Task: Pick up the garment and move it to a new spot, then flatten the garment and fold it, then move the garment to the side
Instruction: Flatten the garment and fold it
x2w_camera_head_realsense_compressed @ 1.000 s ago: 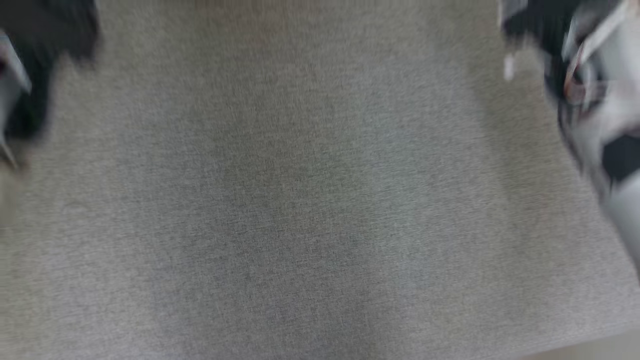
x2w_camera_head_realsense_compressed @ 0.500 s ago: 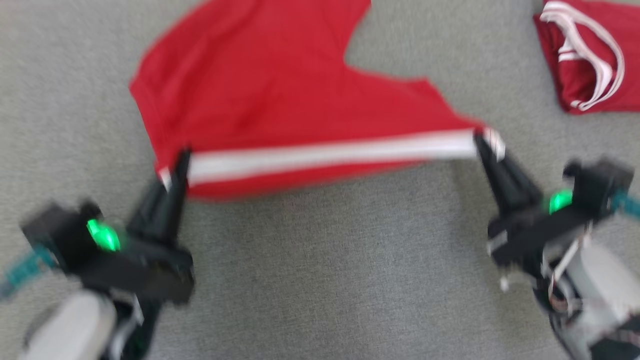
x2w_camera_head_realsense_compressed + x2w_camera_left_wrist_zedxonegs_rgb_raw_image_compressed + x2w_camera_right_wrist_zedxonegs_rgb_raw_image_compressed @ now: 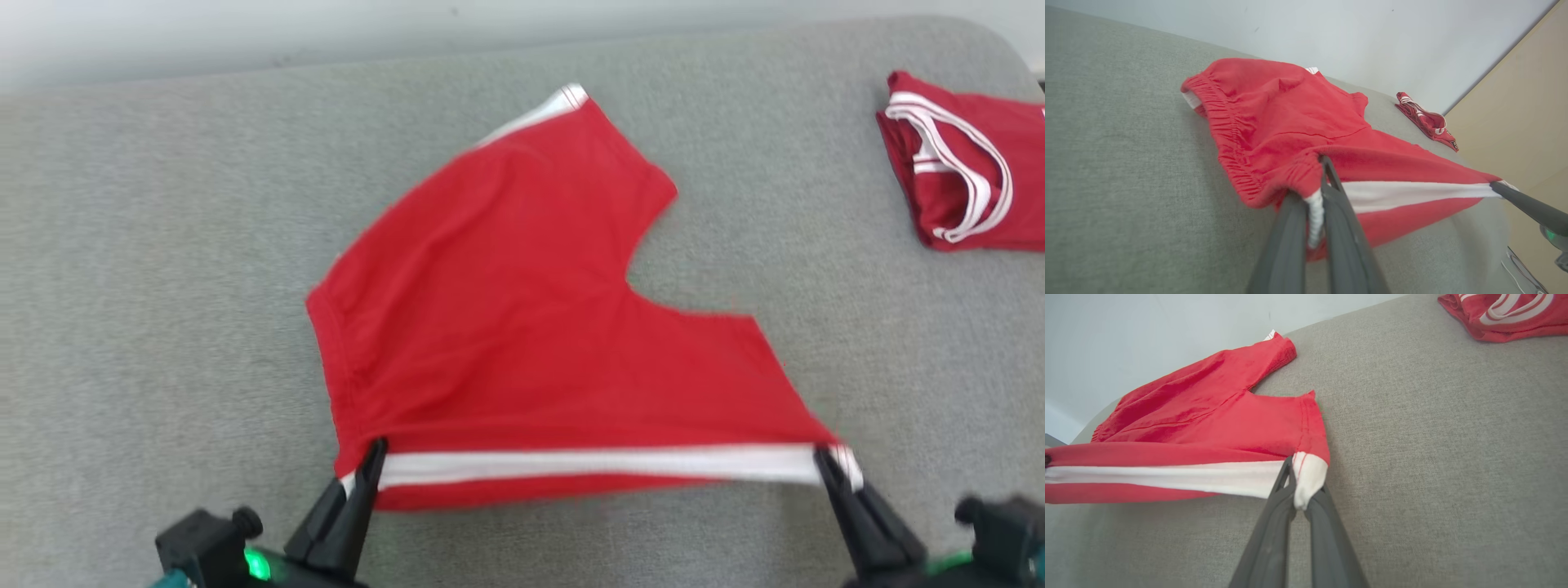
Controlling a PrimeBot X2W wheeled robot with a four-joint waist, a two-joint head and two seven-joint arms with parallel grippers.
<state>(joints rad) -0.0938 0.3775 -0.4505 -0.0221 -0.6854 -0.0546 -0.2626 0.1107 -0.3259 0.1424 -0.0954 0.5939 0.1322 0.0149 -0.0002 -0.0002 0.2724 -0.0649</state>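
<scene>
**Step in hand.** You are at the flatten stage, judging by the lay of the cloth. The garment (image 3: 506, 327) is red and spread on the grey cushion (image 3: 163, 286). It is drawn taut between both grippers along its white stripe (image 3: 596, 464).

**Gripper state.**
- The left gripper (image 3: 374, 454) is closed on the waistband end of the stripe. In the left wrist view, bunched elastic and white cloth sit pinched between its fingers.
- The right gripper (image 3: 823, 459) is closed on the leg-hem end of the stripe. In the right wrist view, the white corner is folded over between its fingers.

**Position of the garment.** The held edge is the one nearest you and appears raised slightly off the cushion. The rest slopes away from the grippers and rests on the cushion, with the far leg pointing toward the wall. A second garment (image 3: 963, 163), already folded, lies well apart at the far right.

**Next move.** Probably you will lower the held edge onto the cushion.
1. Hold the stripe taut while both grippers descend evenly.
2. Release only once the cloth lies flat.
3. Check the waistband wrinkles on the left side before folding.
</scene>
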